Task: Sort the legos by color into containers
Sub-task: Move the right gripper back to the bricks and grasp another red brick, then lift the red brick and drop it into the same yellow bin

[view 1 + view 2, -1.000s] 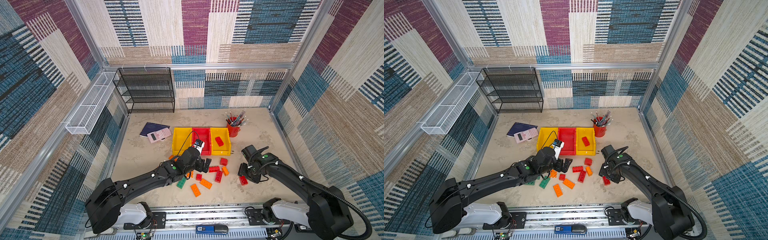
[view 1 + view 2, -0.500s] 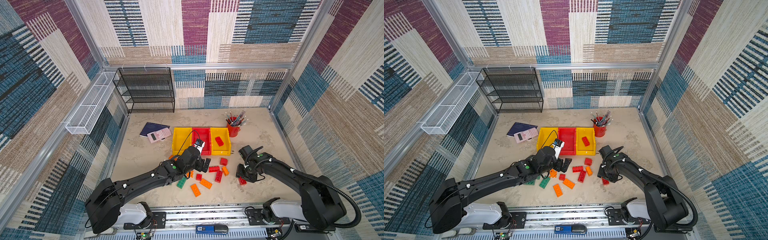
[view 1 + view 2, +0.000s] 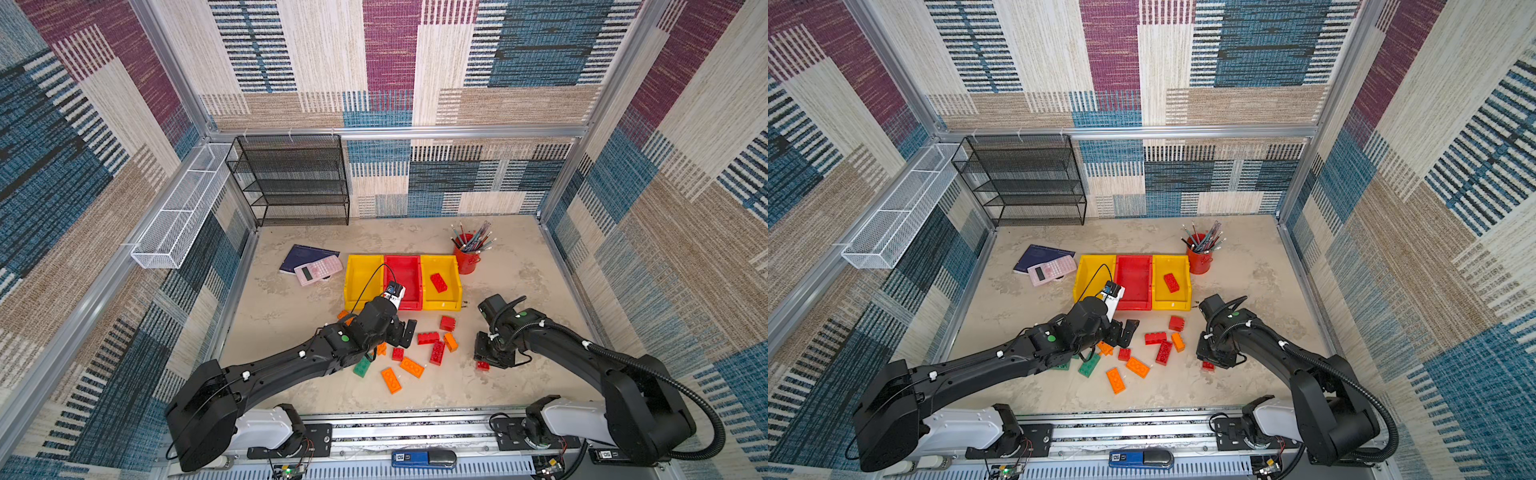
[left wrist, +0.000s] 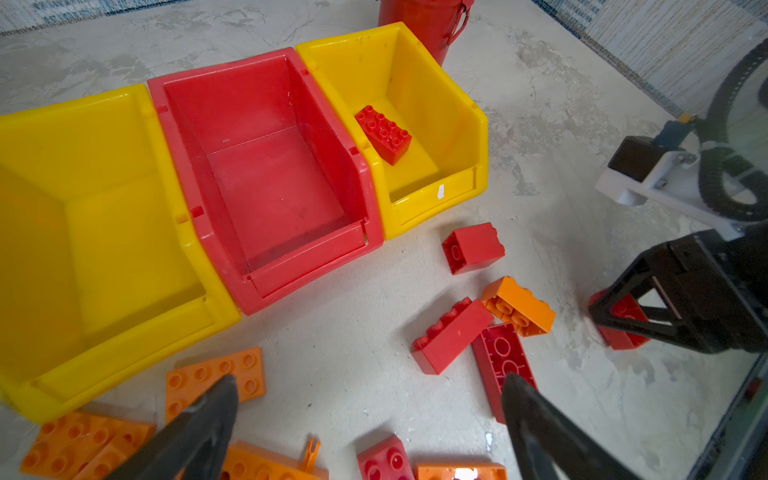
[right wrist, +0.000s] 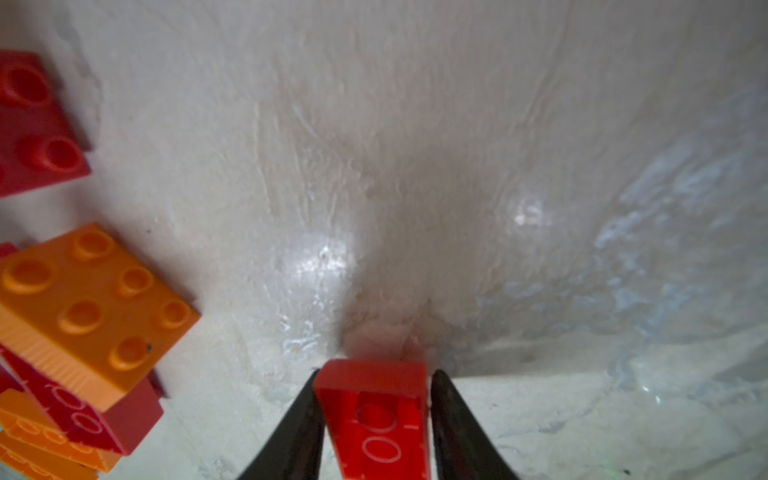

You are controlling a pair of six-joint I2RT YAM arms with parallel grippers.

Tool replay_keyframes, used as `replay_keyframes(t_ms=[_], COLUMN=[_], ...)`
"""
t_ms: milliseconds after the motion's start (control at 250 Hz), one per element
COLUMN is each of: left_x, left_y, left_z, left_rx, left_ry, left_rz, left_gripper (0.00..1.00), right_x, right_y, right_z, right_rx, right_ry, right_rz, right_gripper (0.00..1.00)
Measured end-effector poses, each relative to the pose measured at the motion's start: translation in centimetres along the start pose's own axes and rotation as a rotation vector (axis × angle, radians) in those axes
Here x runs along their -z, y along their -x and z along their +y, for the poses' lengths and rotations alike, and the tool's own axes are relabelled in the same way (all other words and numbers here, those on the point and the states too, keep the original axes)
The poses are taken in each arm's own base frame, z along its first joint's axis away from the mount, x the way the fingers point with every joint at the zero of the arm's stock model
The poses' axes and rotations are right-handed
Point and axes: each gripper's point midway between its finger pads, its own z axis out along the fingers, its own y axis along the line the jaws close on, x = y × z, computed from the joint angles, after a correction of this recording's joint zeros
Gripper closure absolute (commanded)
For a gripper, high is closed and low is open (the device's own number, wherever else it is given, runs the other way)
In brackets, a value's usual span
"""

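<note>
Three containers stand in a row: a yellow bin (image 3: 361, 266), a red bin (image 3: 402, 262) and a yellow bin (image 3: 454, 291) holding one red lego (image 3: 439, 282). Loose legos lie in front: red (image 3: 428, 337), orange (image 3: 412, 367) and green (image 3: 362, 367). My left gripper (image 4: 370, 382) hangs open over this pile, just in front of the red bin (image 4: 270, 174), with nothing between its fingers. To the right of the pile, my right gripper (image 5: 372, 376) is down at the table, shut on a red lego (image 5: 374, 415) that lies underside up (image 3: 482, 365).
A red pencil cup (image 3: 466, 259) stands beside the right yellow bin. A pink calculator (image 3: 318, 270) lies on a dark notebook (image 3: 305, 255) left of the bins. A black mesh shelf (image 3: 291, 183) stands at the back left, with a white wire basket (image 3: 178, 212) on the left wall.
My right gripper has come down a little to the left and its fingers have closed on the red lego. The left arm has moved slightly to the left and toward the front.
</note>
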Motion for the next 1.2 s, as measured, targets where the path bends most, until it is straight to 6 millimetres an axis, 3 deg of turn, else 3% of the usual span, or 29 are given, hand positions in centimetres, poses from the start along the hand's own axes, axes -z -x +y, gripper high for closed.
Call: replay_keyframes(t_ms=[160, 320, 632, 796, 968, 1200], left_x=[0.6, 1.3, 2.6, 3.3, 4.3, 5.9], left_y=[0.0, 0.6, 1.3, 1.6, 1.7, 2.2], left_z=[0.2, 0.5, 1.3, 2.0, 2.9, 4.2], left_rx=[0.008, 0.019, 0.017, 0.018, 0.018, 0.034], left_ry=[0.002, 0.014, 0.041, 0.063, 0.090, 0.126], left_rz=[-0.013, -0.040, -0.067, -0.075, -0.081, -0.109], left_gripper=[0.01, 0.01, 0.01, 0.01, 0.01, 0.01], right_x=[-0.3, 0.6, 6.1, 7.9, 8.0, 6.3], right_y=[-0.1, 0.8, 7.1, 11.0, 14.7, 17.9], right_z=[-0.3, 0.3, 6.7, 10.5, 13.7, 16.2], right_rx=[0.010, 0.017, 0.076, 0.116, 0.160, 0.206], right_ry=[-0.020, -0.016, 0.118, 0.168, 0.191, 0.182], right_rz=[0.007, -0.019, -0.184, -0.247, -0.284, -0.288], right_gripper=[0.69, 0.71, 0.71, 0.71, 0.69, 0.65])
